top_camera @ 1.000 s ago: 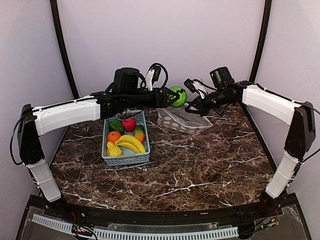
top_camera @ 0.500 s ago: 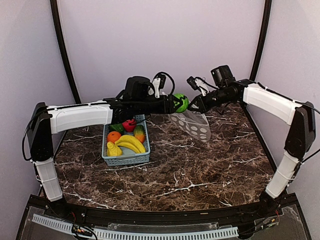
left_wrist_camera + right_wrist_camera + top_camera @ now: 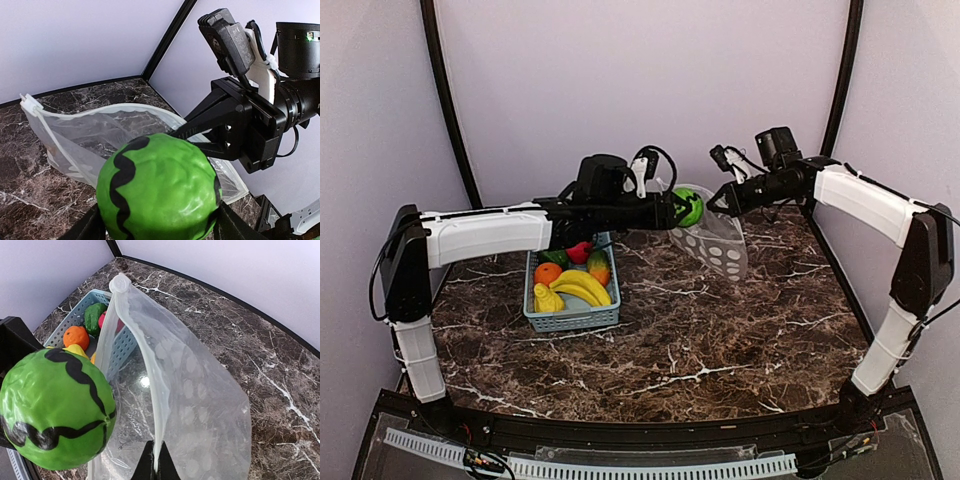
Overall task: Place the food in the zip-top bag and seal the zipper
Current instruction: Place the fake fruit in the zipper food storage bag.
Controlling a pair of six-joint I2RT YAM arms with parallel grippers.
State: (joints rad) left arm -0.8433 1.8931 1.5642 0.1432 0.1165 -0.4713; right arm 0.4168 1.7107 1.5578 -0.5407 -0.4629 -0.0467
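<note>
2 arms reach toward the far middle of a dark brown marble-patterned table (image 3: 720,340) veined in white. Plain lilac walls (image 3: 640,80) close it in on 3 sides, and 2 black poles (image 3: 444,100) run up the back corners.

The left gripper (image 3: 680,208) holds its fingers spread wide around a green ball (image 3: 157,190) with a wavy black stripe, 1 finger on each side. It carries the ball in the air, well above the tabletop, at about 12 o'clock from the table's centre.

The right gripper (image 3: 726,197), just at 3 o'clock of the ball, has its fingers pressed together on the upper edge of the zip-top bag (image 3: 717,246). The bag hangs from that pinch, its dotted body draping down toward the marble at about 1 o'clock. In the left wrist view its mouth gapes open just behind the ball. The zipper (image 3: 159,405) runs unsealed along that edge.

A light-blue basket (image 3: 570,319) stands at about 10 o'clock, holding a banana bunch (image 3: 584,288), an orange (image 3: 548,271), a red apple (image 3: 580,251) and green pieces.
</note>
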